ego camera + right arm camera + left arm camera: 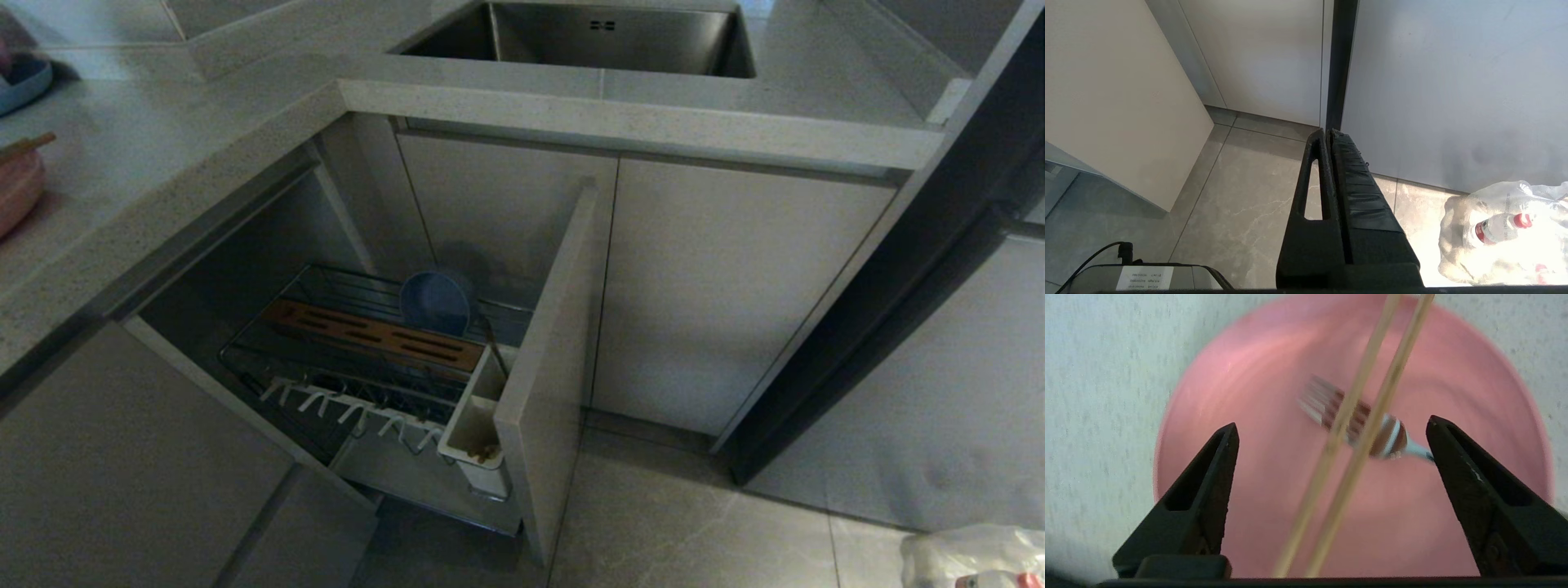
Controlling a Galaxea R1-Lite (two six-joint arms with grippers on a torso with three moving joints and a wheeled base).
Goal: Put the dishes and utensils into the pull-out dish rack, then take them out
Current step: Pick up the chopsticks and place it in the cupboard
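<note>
Left end effector (1331,428) spread wide, grasping nothing, over pink plate (1257,465) on desk (1098,416). Chopsticks (1355,428) lie across plate, over fork (1367,428). Plate at far left edge of head frame. Blue bowl (435,302) upright in rack (359,359), centre of head frame. Right end effector (1329,134) clenched, empty, above floor (1241,204).

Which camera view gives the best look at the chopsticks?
The left wrist view: the chopsticks run across the pink plate, over the fork, between the open left gripper's fingers. The head view shows only a tan tip at its left edge. The right wrist view shows none.
</note>
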